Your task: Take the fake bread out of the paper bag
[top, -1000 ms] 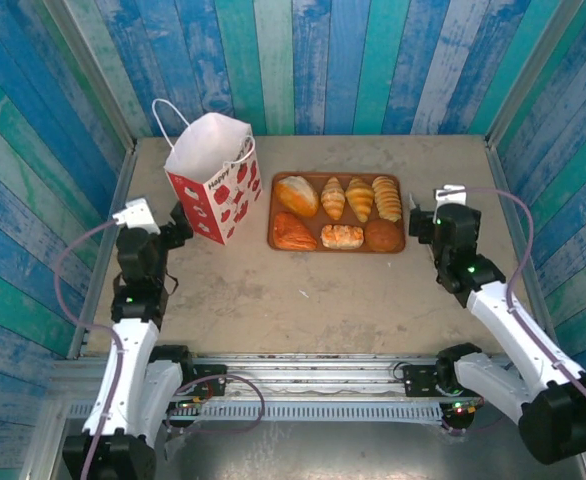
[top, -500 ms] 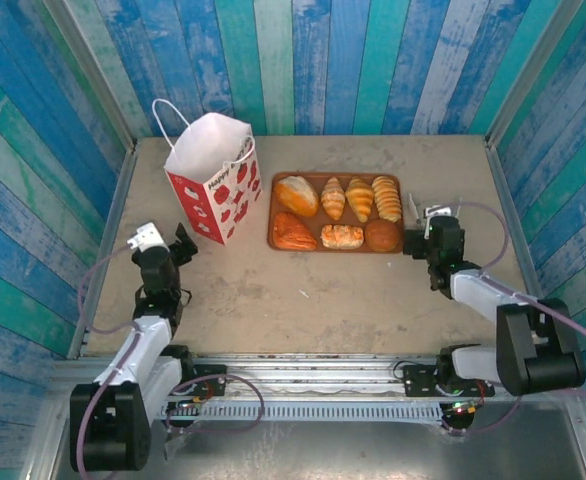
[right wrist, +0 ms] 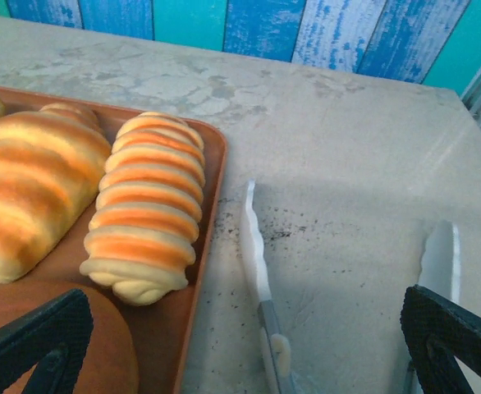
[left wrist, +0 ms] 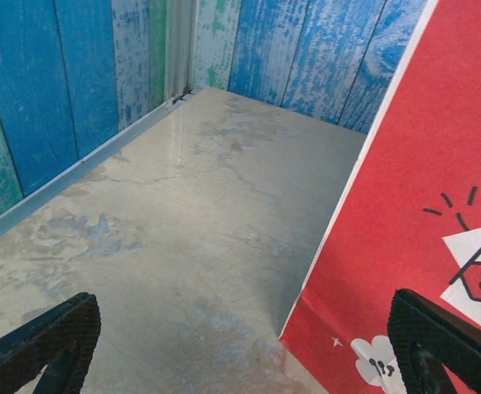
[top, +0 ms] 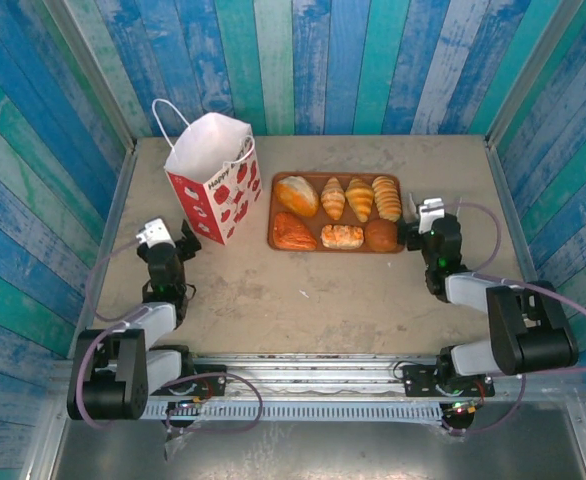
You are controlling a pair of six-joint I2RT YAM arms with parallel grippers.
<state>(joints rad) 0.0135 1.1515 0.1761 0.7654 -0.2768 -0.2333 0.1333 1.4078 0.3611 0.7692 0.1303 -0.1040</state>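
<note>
- Seven pieces of bread point(top: 333, 197) lie on the tray point(top: 271, 212), just toward 1 o'clock of the table's point(top: 273, 290) centre in the top view. Four are in the far row and three in the near row, all outside the bag.
- The bag point(top: 213, 195) stands upright at 10 o'clock, just beside the tray's 9 o'clock edge and apart from it. The top view looks into its open white mouth and takes in a cord handle; how deep it goes is hidden.
- The left gripper point(top: 185, 240) sits low at 9 o'clock, just at the bag's 7 o'clock corner, with its jaws wide apart and holding nothing.
- The left wrist view adds what the top view is too far off to give. The bag's point(left wrist: 405, 189) red side rises at 3 o'clock with small black-and-white print, its base on bare table point(left wrist: 183, 246). One of the fingers point(left wrist: 52, 341) is on open table, and the other is in front of the bag. I cannot tell whether that one touches the paper.
- The right gripper point(top: 410, 232) rests at 3 o'clock, just off the tray's near right corner, its jaws spread and empty.
- The right wrist view brings the ridged loaf point(right wrist: 146, 217) close, with a croissant point(right wrist: 31, 189) at its 9 o'clock and the bun point(right wrist: 113, 353) at its 7 o'clock.
- It also gives two white scalloped blades point(right wrist: 253, 238) lying on the table between its fingers point(right wrist: 35, 341), just beside the tray rim point(right wrist: 212, 205).
</note>
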